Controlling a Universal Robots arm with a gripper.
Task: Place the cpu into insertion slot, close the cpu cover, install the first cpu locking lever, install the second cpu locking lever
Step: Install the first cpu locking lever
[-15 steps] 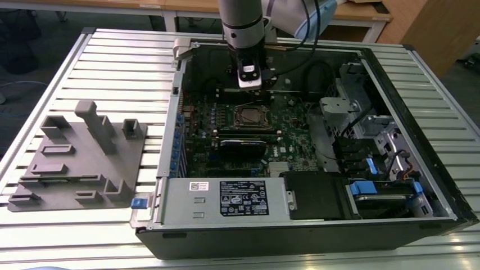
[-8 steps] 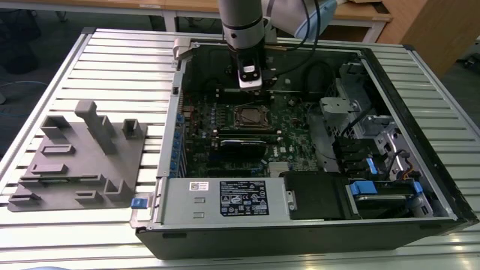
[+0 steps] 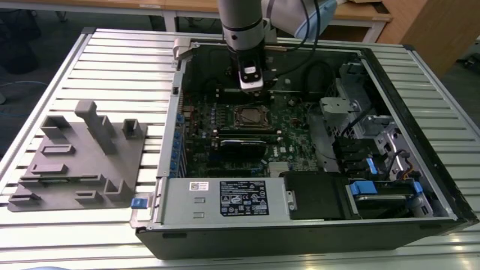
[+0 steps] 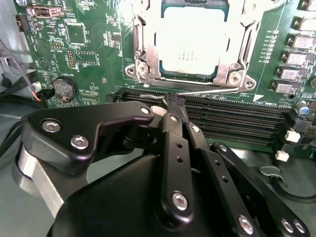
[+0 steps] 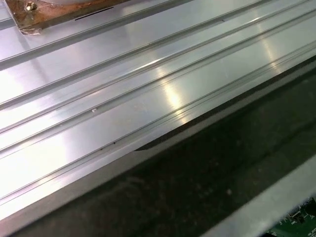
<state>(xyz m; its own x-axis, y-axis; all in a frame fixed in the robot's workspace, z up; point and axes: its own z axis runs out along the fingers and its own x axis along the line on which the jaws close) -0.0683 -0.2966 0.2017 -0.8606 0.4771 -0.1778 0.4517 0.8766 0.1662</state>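
**Thin lever, slippery tip**

I see the black two-fingered tool [image 4: 175,102] with its fingers pressed together. The tip is right at a thin silvery wire locking lever [image 4: 207,91] that lies along the near edge of the socket. I cannot tell whether the tip pinches that wire or only touches it.

The flat silver-grey square cpu [image 4: 192,44] sits inside the silvery-rimmed insertion slot [image 4: 236,78]. The thin silvery frame-shaped cpu cover [image 4: 148,47] looks to be lying down around it.

My worry is the wire. It is narrow and sprung, so a push slightly off line could let it skate off the tip. The tool would then land on the long black memory slots [image 4: 232,116] just beside it, or scrape the green circuit board [image 4: 89,29]. If the lever misses its catch, the cover could lift.
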